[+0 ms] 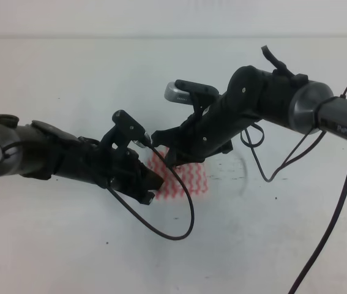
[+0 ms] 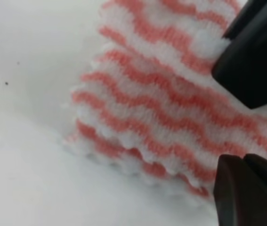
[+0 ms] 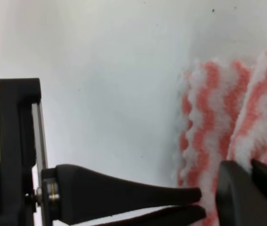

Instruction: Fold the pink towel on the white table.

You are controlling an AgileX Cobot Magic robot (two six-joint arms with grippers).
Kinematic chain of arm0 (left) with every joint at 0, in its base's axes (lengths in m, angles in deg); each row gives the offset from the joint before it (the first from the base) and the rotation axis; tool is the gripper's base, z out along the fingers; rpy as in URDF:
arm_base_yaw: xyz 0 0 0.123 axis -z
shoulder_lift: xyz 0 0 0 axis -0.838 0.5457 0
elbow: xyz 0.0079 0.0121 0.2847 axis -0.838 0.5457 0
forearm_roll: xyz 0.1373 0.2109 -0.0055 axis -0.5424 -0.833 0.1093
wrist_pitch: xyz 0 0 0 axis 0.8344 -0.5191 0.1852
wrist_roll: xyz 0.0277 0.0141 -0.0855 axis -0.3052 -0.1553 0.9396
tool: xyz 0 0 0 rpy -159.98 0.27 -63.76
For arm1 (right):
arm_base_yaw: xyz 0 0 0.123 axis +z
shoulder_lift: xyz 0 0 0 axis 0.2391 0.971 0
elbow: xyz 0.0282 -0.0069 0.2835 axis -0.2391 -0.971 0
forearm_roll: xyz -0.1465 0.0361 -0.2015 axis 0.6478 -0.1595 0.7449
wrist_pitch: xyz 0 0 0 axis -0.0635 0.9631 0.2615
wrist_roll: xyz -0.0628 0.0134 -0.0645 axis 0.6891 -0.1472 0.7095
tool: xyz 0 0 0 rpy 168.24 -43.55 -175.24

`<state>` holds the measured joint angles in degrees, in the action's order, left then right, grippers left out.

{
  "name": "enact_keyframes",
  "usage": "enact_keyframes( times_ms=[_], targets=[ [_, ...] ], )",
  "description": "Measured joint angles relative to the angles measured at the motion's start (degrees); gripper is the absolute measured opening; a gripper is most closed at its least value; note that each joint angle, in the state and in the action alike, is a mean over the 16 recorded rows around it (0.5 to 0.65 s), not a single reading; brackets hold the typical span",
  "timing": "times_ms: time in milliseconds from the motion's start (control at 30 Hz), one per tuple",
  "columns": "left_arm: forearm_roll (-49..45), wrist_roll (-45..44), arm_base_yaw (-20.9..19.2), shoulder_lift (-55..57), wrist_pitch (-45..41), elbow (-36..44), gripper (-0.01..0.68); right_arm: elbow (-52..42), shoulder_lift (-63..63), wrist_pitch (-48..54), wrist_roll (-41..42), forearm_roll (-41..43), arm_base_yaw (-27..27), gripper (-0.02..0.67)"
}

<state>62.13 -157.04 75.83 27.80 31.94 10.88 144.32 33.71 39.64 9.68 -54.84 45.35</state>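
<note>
The pink towel lies on the white table right under both grippers, with the left gripper closed at its edge and the right gripper closed too, its fingers touching the cloth.

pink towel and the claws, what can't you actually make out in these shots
- Exterior high: both arms cover most of the pink towel; its full outline and any fold are hidden.
- Left wrist: left claw cut off by the edge; grip unclear.
- Right wrist: right claw cropped at the bottom; contact with the towel unclear.
</note>
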Motion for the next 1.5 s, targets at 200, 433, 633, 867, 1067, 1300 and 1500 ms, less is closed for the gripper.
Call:
enact_keyframes(
  times_ms=[200, 433, 633, 867, 1067, 1300, 1500],
  targets=[
    [0.1, 0.0, 0.0, 0.0, -0.1, 0.0, -0.005, 0.0, -0.1, 0.1, 0.0, -0.1, 0.2, -0.017],
    [0.2, 0.0, 0.0, 0.0, -0.1, 0.0, -0.005, 0.0, 0.0, 0.0, 0.0, 0.0, 0.4, -0.017],
    [0.3, 0.0, 0.0, 0.0, -0.2, 0.0, -0.005, 0.0, -0.1, -0.2, 0.0, 0.0, 0.6, -0.017],
    [0.4, -0.1, 0.0, -0.1, -0.2, 0.0, -0.005, 0.0, 0.0, -0.4, 0.0, 0.2, 0.6, -0.016],
    [0.1, 0.5, -0.1, -0.1, 0.6, 0.0, -0.006, -0.1, 0.2, -0.3, 0.0, 0.3, 0.5, -0.016],
    [-0.8, -0.1, -1.0, -0.1, -0.4, 0.0, -0.006, -0.1, 0.2, -0.3, 0.0, 0.3, 0.5, -0.015],
    [-1.3, -3.7, -2.4, -0.1, -3.3, 0.0, -0.006, -0.1, 0.2, -0.3, 0.0, 0.3, 0.5, -0.015]
  ],
)
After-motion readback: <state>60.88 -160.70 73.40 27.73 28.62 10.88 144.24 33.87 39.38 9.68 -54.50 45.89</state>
